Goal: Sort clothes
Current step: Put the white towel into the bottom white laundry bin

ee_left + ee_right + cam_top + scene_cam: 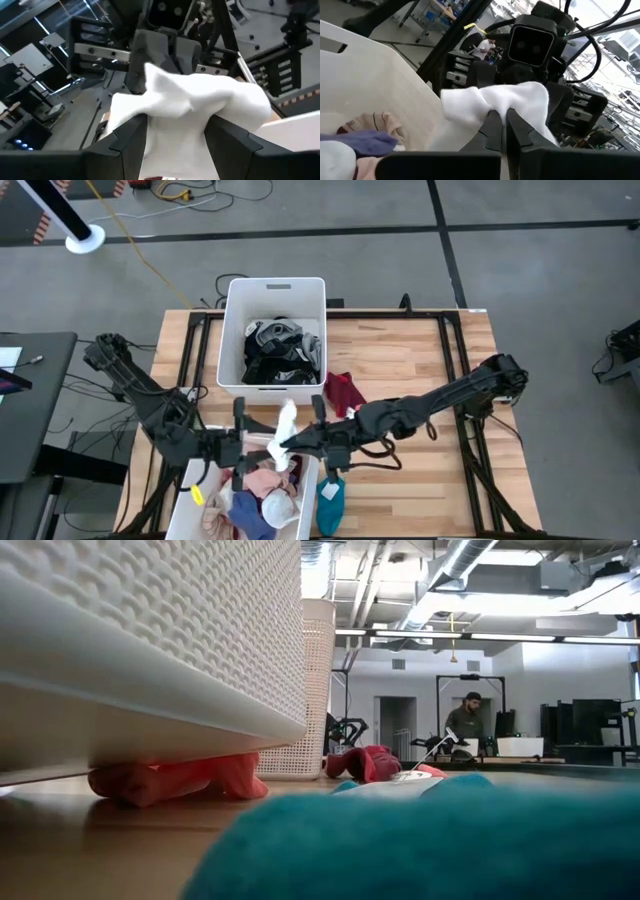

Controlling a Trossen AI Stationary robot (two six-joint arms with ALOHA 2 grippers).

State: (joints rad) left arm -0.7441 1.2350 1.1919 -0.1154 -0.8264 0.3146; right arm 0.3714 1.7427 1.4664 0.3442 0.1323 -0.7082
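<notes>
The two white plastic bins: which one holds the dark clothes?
The far white plastic bin, standing at the table's back edge, holds the black and grey garments. The near white bin, below both arms, holds pink, blue and white pieces.

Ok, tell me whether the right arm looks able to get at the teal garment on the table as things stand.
Probably not yet. The right gripper has its jaws shut on the white sock, with the left gripper still part open around it. The teal garment lies uncovered just beside that wrist, so once the sock is released the way looks free.
</notes>
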